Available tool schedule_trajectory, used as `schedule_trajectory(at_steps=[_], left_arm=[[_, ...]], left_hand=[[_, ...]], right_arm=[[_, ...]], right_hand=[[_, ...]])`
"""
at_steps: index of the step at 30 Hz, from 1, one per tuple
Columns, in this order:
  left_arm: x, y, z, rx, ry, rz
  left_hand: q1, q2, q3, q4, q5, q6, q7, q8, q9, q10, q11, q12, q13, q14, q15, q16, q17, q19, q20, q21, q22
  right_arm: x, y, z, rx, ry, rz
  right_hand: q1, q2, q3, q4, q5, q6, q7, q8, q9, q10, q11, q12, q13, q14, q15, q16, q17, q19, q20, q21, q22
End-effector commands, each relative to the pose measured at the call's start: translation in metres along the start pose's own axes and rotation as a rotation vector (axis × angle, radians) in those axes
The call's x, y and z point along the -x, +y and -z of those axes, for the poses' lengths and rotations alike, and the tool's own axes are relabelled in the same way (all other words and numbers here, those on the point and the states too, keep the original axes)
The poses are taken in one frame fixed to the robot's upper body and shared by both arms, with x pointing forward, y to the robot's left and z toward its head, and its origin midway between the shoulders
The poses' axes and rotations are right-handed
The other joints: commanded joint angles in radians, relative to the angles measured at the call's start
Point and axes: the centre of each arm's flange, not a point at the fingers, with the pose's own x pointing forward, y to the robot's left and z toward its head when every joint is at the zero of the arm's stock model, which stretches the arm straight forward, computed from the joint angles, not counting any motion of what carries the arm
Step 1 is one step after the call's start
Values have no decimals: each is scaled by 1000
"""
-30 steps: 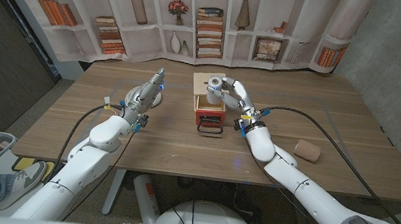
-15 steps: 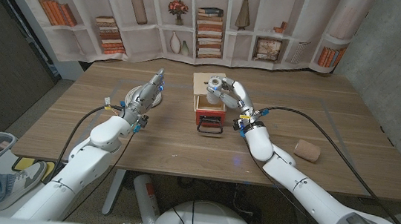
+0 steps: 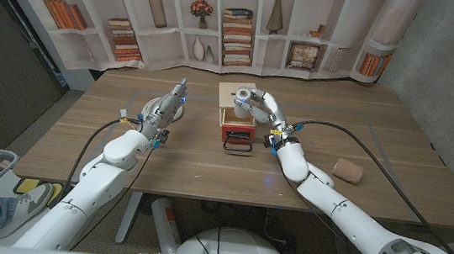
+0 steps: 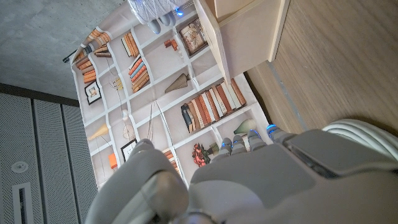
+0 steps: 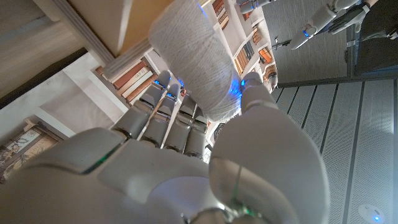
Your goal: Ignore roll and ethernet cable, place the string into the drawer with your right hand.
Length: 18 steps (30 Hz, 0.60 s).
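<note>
The right hand (image 3: pixel 256 103) has moved slightly left, gripping the string (image 3: pixel 243 103) above the drawer (image 3: pixel 236 125), whose inside is hidden. The left hand (image 3: pixel 168 104) covers the cable (image 3: pixel 179 113), grasping nothing. A roll (image 3: pixel 347 170) lies apart.

Matt thread, glossy plastic, pale wood

The string (image 5: pixel 198 68) is finely wound matt thread gripped by the smooth glossy plastic right hand (image 5: pixel 186 162); the box around the drawer beneath it is pale unfinished wood.
</note>
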Motion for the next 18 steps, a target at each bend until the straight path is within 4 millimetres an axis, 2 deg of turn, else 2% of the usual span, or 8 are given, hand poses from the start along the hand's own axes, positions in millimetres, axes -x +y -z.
schedule_trajectory(at_steps=[1, 13, 15, 16, 18], left_arm=[[-2, -2, 1, 0, 3, 6], [-1, -2, 3, -1, 4, 9], [-1, -2, 3, 3, 3, 9], [-1, -2, 3, 2, 4, 11], [-1, -2, 3, 5, 4, 15]], left_hand=[[12, -4, -6, 5, 4, -13, 0, 2, 5, -29, -1, 2, 2, -79, 7, 3, 4, -135, 3, -2, 3], [13, -3, -8, 5, 4, -13, 0, 2, 5, -29, -1, 2, 2, -79, 7, 3, 4, -137, 5, -2, 3], [14, -3, -9, 5, 4, -13, 1, 2, 5, -29, -2, 2, 2, -79, 7, 3, 4, -136, 5, -2, 3], [14, -3, -9, 5, 4, -13, 1, 2, 5, -29, -3, 2, 2, -79, 7, 3, 4, -136, 6, -2, 3], [14, -3, -9, 5, 4, -13, 1, 2, 5, -29, -2, 2, 2, -79, 7, 3, 4, -137, 7, -2, 3]], right_arm=[[7, -2, 3, -1, 11, -19], [10, -2, 2, 6, 19, -28], [10, -1, 1, 11, 23, -38], [10, 0, 2, 11, 24, -49], [10, 0, 1, 12, 25, -50]], right_hand=[[27, 14, 1, 5, 7, 60, -68, -4, 4, -11, 4, -4, 3, -2, -50, 2, -1, -13, -20, -3, 2], [17, 9, -4, 9, 7, 55, -66, -5, 4, -13, 10, -3, 3, 1, -43, 7, 0, -15, -13, -1, 1], [5, 5, -10, 14, 7, 34, -69, -11, 4, -36, 9, -9, 4, -4, -35, 8, 1, -24, -3, -1, 1], [-9, -3, -17, 19, 7, 8, -78, -16, 5, -65, 10, -16, 4, -18, -18, 6, 1, -33, 9, -2, 1], [-16, -6, -20, 21, 7, -2, -83, -17, 5, -77, 17, -17, 4, -23, -7, 6, 1, -40, 14, -3, 1]])
